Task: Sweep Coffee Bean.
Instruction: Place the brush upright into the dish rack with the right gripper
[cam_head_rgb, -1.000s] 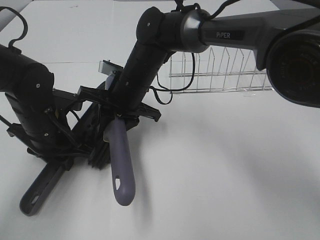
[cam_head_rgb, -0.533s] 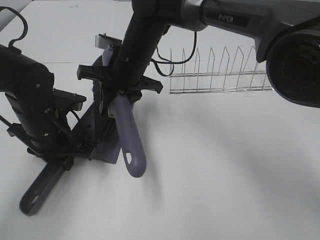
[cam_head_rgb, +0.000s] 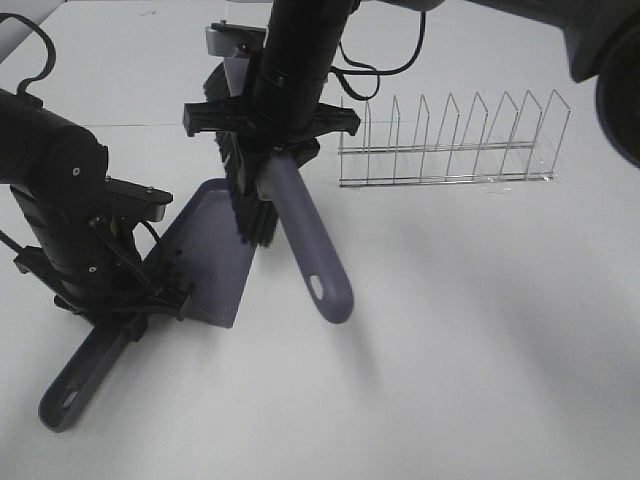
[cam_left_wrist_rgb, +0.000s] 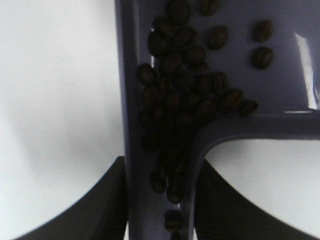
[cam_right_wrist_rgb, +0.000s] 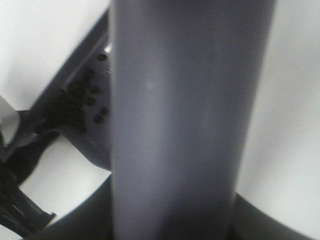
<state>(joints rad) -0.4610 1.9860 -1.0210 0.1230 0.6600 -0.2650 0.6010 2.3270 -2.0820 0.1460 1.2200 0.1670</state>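
Note:
My left gripper (cam_head_rgb: 125, 318) is shut on the handle of a purple dustpan (cam_head_rgb: 212, 255) that rests on the white table. In the left wrist view the coffee beans (cam_left_wrist_rgb: 180, 95) lie piled inside the dustpan (cam_left_wrist_rgb: 285, 75), where the pan meets its handle, with a few loose ones further in. My right gripper (cam_head_rgb: 268, 135) is shut on a purple brush (cam_head_rgb: 312, 250) and holds it tilted above the pan's far edge, black bristles (cam_head_rgb: 246, 200) down. The right wrist view shows the brush handle (cam_right_wrist_rgb: 180, 120) close up and beans in the pan (cam_right_wrist_rgb: 90, 95) below.
A clear wire dish rack (cam_head_rgb: 450, 140) stands at the back right on the white table (cam_head_rgb: 480, 340). The dustpan handle's end (cam_head_rgb: 68, 398) points to the front left. The left arm's wrist and gripper fill the left side.
My right gripper has lifted the brush up and toward the back right, off the dustpan, and the pan's inside now shows. The left arm and dustpan have stayed put.

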